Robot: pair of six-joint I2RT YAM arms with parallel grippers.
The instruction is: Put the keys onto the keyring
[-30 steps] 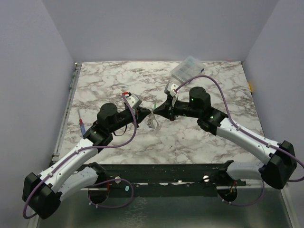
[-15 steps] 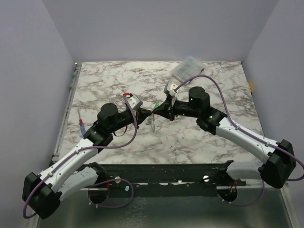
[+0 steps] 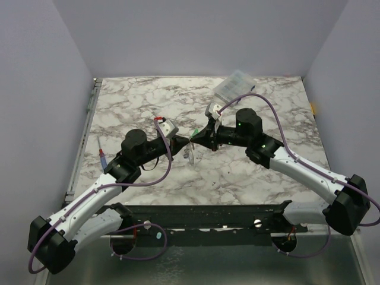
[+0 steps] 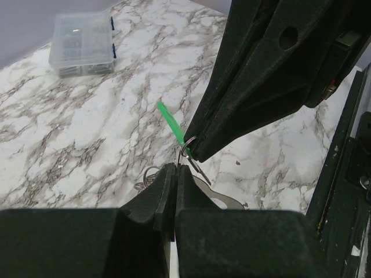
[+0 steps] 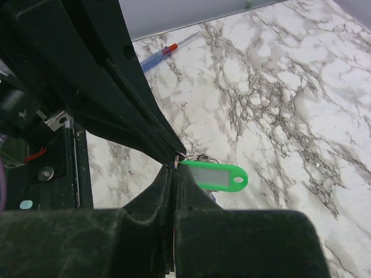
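My two grippers meet tip to tip above the middle of the table. The left gripper (image 3: 184,142) (image 4: 175,169) is shut on a thin wire of the keyring, whose pale silvery band (image 4: 225,198) (image 3: 191,155) hangs below it. The right gripper (image 3: 192,140) (image 5: 174,169) is shut on the small ring of the key with the green tag (image 5: 215,175) (image 4: 169,123) (image 3: 195,132). That key's blade (image 4: 197,168) dangles under the right fingertips, right beside the left jaws. Where the two rings touch is hidden between the black fingers.
A clear plastic compartment box (image 3: 235,86) (image 4: 82,43) sits at the back right of the marble table (image 3: 136,107). A blue and red screwdriver (image 3: 102,155) (image 5: 165,52) lies near the left edge. A metal rail (image 3: 208,214) runs along the near edge.
Both grippers stay shut and tip to tip. The hanging keyring has turned and swung slightly under them. The arms have barely shifted.
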